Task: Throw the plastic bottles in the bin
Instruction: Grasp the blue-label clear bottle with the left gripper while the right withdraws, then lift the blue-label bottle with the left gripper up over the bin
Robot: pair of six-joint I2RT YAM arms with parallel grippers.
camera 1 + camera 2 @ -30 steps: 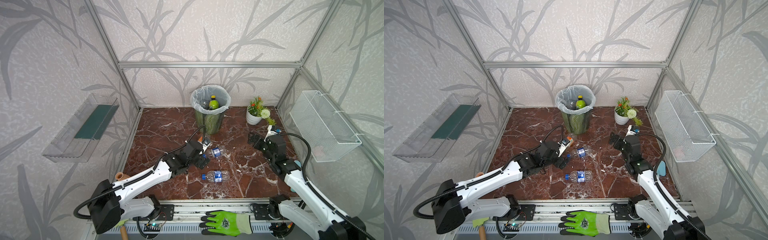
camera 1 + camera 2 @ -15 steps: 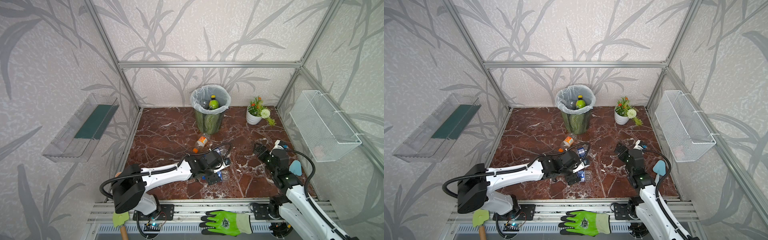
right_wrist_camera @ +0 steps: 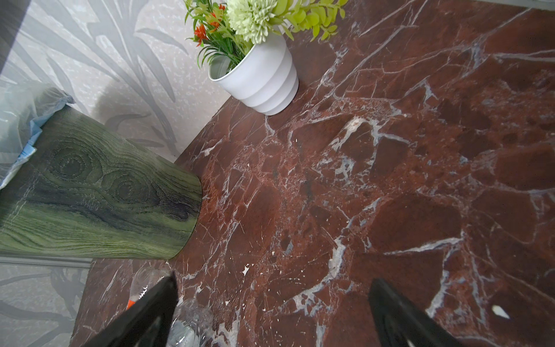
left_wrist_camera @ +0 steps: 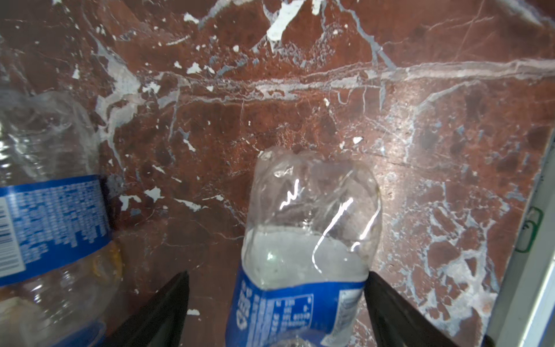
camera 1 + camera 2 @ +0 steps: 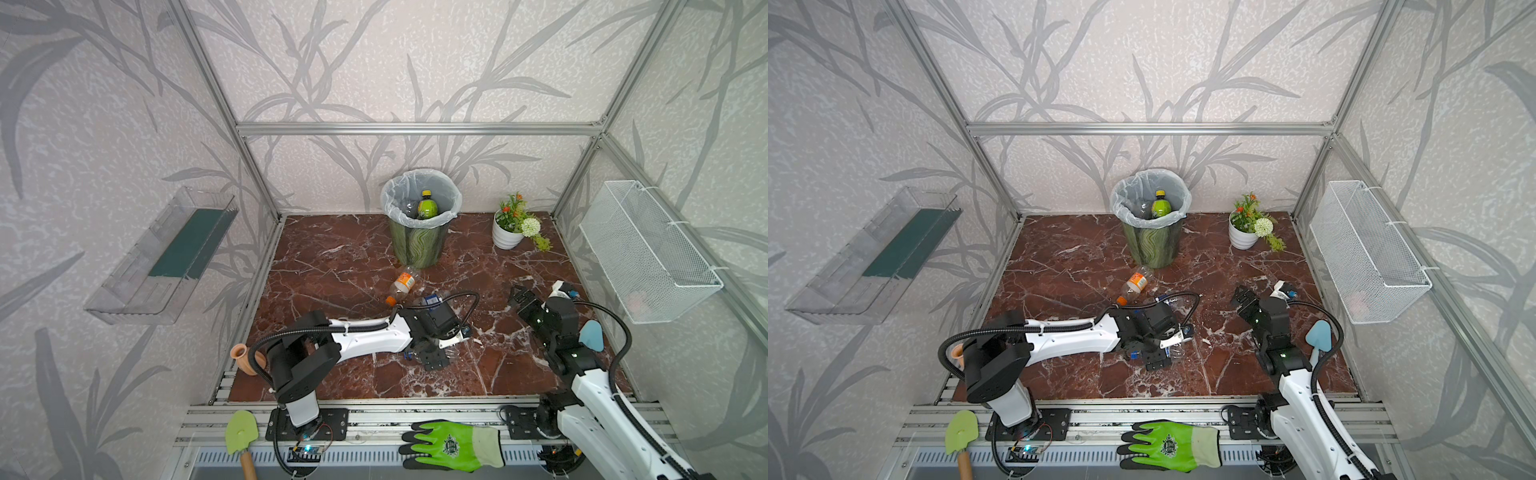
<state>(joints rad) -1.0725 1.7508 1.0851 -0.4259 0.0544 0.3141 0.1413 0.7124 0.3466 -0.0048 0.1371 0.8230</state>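
Three bottles (image 5: 403, 283) (image 4: 51, 210) (image 4: 309, 225) on floor (image 5: 332, 266), one inside wide left claw (image 4: 276, 273); right claw (image 3: 274, 278) wide; one bin (image 5: 419, 245).

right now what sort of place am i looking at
Probably a staged robot test cell: aluminium frame around leaf-print walls, left arm and right arm bolted to a rail, lined bin, flower pot.

No wording can be read. Blurred white print is carried by the blue label (image 4: 288, 309) of the crumpled bottle (image 4: 309, 210); fine print and a barcode (image 4: 7, 231) are shown on the neighbouring bottle (image 4: 51, 135). An illegible round emblem (image 5: 450, 445) is borne by the green glove (image 5: 478, 449).
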